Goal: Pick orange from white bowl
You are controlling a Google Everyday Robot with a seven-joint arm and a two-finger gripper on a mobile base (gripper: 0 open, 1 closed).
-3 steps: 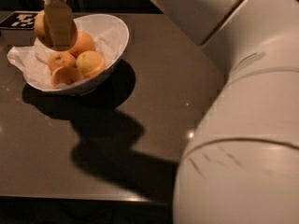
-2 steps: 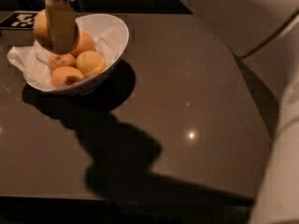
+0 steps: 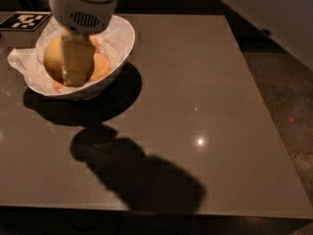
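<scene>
The white bowl point(image 3: 123, 42), lined with crumpled white paper, stands at the far left of the dark table. My gripper point(image 3: 67, 75) is above it, under its white wrist housing point(image 3: 84, 6). One tan finger point(image 3: 76, 60) lies across the front of the large yellow-orange orange point(image 3: 52, 58); the other finger is hidden behind the fruit. The gripper is shut on the orange, which hangs above the bowl. A smaller peach-orange fruit point(image 3: 101, 65) shows to the right of the finger. Other fruits are mostly hidden.
A black-and-white marker tag point(image 3: 24, 20) lies on the table behind the bowl. The brown table point(image 3: 195, 97) stretches right and forward, with the arm's shadow across it. Its right edge drops to the floor point(image 3: 288, 106). Part of my arm point(image 3: 274, 13) crosses the top right.
The large white arm body that filled the right foreground has swung out of view. The gripper with the orange sits lower over the fruits.
</scene>
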